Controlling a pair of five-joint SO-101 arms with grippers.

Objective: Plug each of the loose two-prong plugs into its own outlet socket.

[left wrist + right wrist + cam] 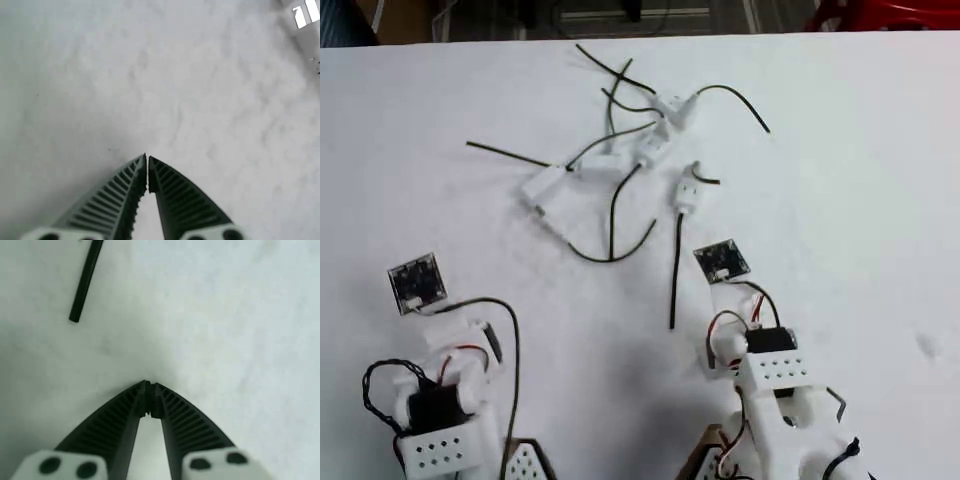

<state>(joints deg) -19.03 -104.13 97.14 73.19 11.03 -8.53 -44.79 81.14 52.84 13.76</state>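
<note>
Both clenched on nothing: left claw [147, 159], right claw [149, 386]. Plugs [655, 140] lie tangled well ahead, nearest plug [687, 190] before the right claw. Open wide, grab its body, not the wire [675, 270].

White table [880, 140], dark floor [740, 15] beyond

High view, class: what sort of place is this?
Probably a robotics workbench or lab: a white table, a left arm and right arm, and loose plugs with cords scattered on it.
</note>
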